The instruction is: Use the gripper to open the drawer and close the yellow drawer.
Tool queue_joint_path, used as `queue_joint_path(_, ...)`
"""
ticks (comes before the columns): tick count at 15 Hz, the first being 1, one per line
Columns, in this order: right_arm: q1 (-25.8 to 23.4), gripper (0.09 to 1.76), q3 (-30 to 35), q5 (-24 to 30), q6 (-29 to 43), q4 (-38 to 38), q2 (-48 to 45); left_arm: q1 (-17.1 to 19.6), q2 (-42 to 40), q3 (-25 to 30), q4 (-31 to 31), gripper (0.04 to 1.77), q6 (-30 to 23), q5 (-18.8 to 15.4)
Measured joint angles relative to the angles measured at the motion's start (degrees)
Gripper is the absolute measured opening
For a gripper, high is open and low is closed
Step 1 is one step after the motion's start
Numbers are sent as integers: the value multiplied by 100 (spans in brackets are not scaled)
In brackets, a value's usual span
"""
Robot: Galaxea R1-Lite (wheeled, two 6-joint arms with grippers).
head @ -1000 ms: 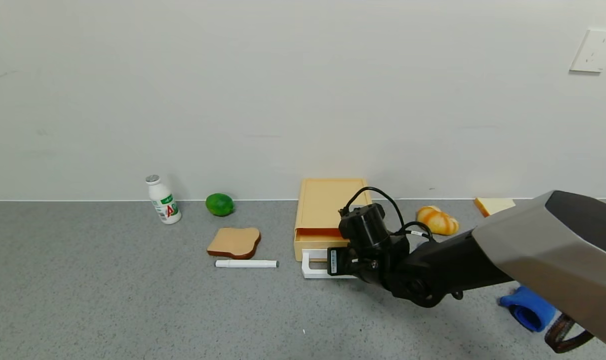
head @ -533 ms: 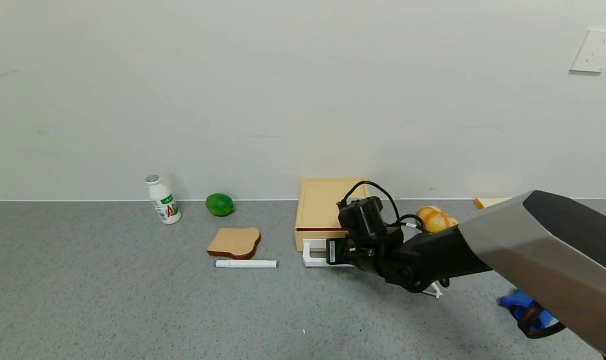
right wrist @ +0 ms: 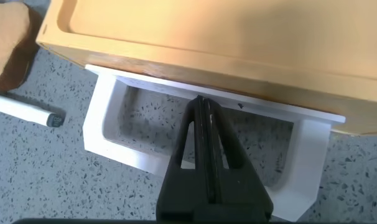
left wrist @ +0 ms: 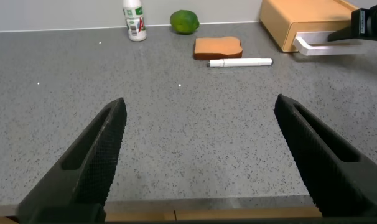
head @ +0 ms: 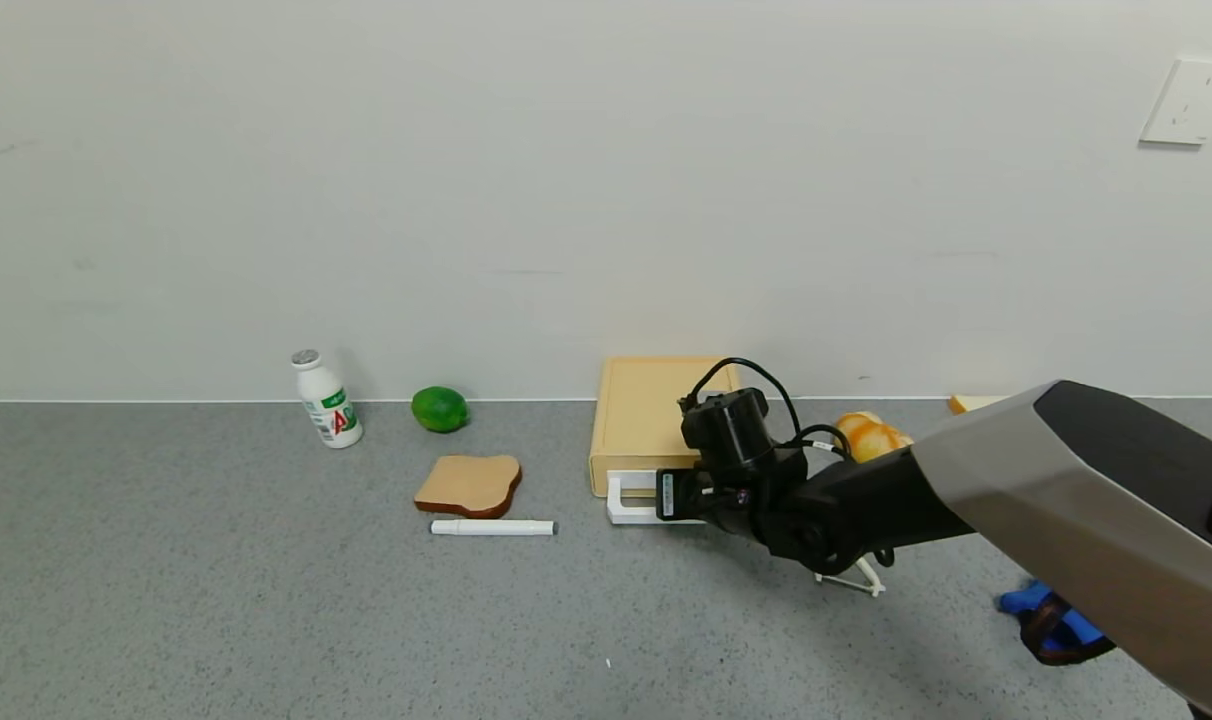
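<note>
The pale yellow drawer [head: 646, 410] stands against the back wall, its tray pushed in flush. Its white loop handle [head: 628, 508] sticks out toward me. My right gripper [head: 678, 496] is shut and empty. In the right wrist view its joined fingertips [right wrist: 202, 102] reach over the near bar of the handle [right wrist: 134, 160] into the loop, their tips at the drawer [right wrist: 238, 37] front. My left gripper [left wrist: 200, 102] is open and empty, well above the table's near edge, far from the drawer [left wrist: 303, 18].
Left of the drawer lie a toast slice [head: 468, 484], a white marker [head: 493, 527], a green lime [head: 439, 409] and a small white bottle [head: 326, 400]. To the right are a bread roll [head: 874, 437], a pale slice [head: 969, 403] and a blue object [head: 1046, 612].
My right gripper has moved toward the wall with its tips in the handle loop. The tray, partly out a second ago, has slid in until flush. The left arm is still.
</note>
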Motion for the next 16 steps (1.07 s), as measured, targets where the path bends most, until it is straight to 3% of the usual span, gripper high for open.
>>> queue_joint_path(8, 67, 12, 380, -13, -74, 138, -606, 0, 0, 0, 0, 172, -2, -5)
queue_joint_path(12, 74, 12, 1287, 215, -472, 182, -1681, 0, 0, 0, 0, 172, -7, -7)
queue_joint_path(16, -197, 12, 2537, 1157, -1053, 201, -3131, 0, 0, 0, 0, 172, -18, -7)
